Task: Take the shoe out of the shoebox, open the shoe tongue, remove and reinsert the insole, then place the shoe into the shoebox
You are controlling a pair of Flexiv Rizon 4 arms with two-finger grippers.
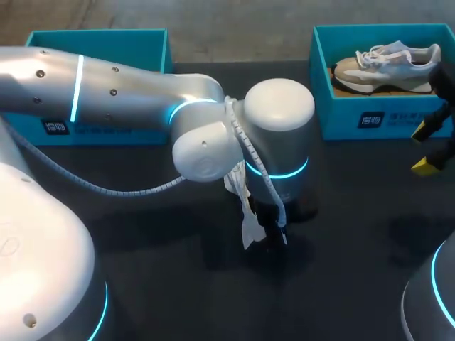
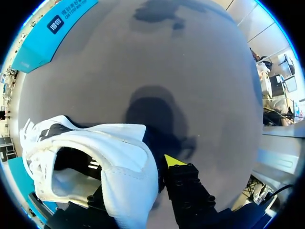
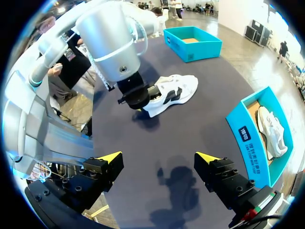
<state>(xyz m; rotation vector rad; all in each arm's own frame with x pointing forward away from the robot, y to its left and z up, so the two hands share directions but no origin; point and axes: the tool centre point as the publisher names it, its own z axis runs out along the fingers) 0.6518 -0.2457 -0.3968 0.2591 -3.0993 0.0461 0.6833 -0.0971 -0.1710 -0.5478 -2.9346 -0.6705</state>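
Our left end effector (image 3: 144, 103) is clamped on the white shoe (image 3: 172, 91) at the rim of its opening. From the left wrist we see one yellow-tipped finger (image 2: 172, 161) pressed against the outside of the padded collar. Its partner sits inside the opening, mostly hidden by the shoe's wall. That same view looks straight into the shoe's dark interior, with the desk (image 2: 157, 57) well ahead of it.

The head view tells us far less. The left arm's wrist covers the fingers, and only a strip of white upper hangs out beneath it, over the middle of the desk. The right wrist view gives the plainest look: the shoe stretches out sideways from the fingers, low over the dark surface. We cannot tell whether its sole touches.

Our right end effector (image 3: 158, 158) hangs with its fingers spread wide and nothing between them. It is well apart from the shoe and near the right shoebox (image 1: 370, 117). A second shoe (image 1: 387, 65), grey and white, lies in that box.

The left shoebox (image 1: 99, 42) stands at the desk's far left corner. In the head view the arm crosses in front of it, whereas the right wrist view shows us its brown floor.
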